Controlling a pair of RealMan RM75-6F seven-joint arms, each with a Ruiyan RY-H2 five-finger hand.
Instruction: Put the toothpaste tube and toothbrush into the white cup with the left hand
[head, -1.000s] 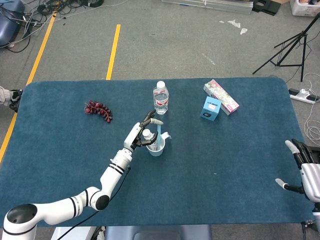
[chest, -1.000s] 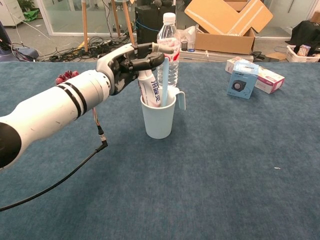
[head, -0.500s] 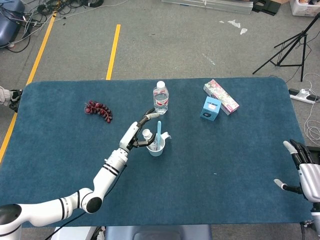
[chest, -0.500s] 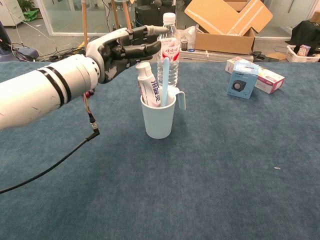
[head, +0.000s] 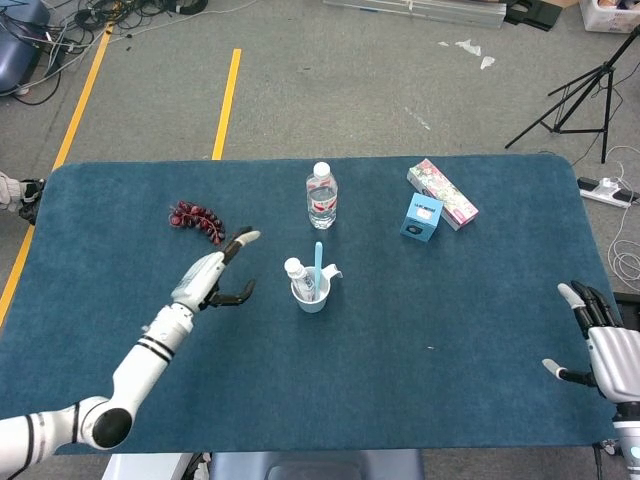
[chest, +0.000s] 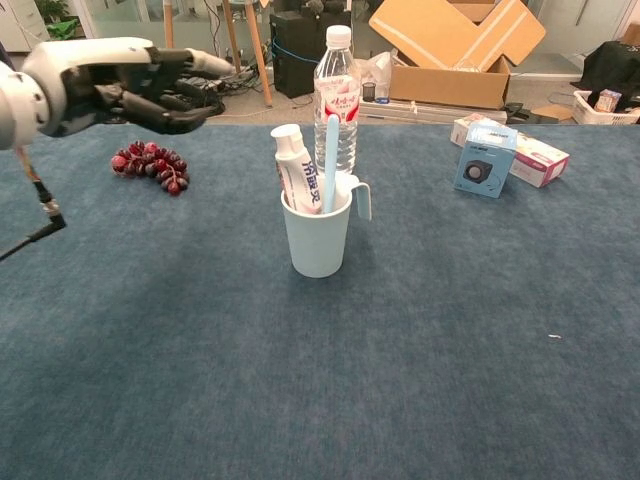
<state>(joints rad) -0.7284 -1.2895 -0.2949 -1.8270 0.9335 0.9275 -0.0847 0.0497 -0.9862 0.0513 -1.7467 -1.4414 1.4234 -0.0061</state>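
The white cup (head: 312, 296) (chest: 317, 238) stands upright near the middle of the blue table. A white toothpaste tube (head: 296, 272) (chest: 297, 180) and a light blue toothbrush (head: 318, 258) (chest: 331, 150) both stand inside it, leaning on the rim. My left hand (head: 212, 276) (chest: 125, 80) hovers well to the left of the cup, fingers spread, holding nothing. At the table's right edge my right hand (head: 595, 338) is open and empty; it does not show in the chest view.
A clear water bottle (head: 321, 195) (chest: 337, 95) stands just behind the cup. A bunch of dark red grapes (head: 197, 221) (chest: 150, 165) lies at the left. A blue box (head: 422, 217) (chest: 483, 158) and a pink carton (head: 442, 192) (chest: 532, 155) sit at the back right.
My left hand let go of the toothbrush in the cup, opened, and drew back to the left, away from the cup. The right hand barely shifted.
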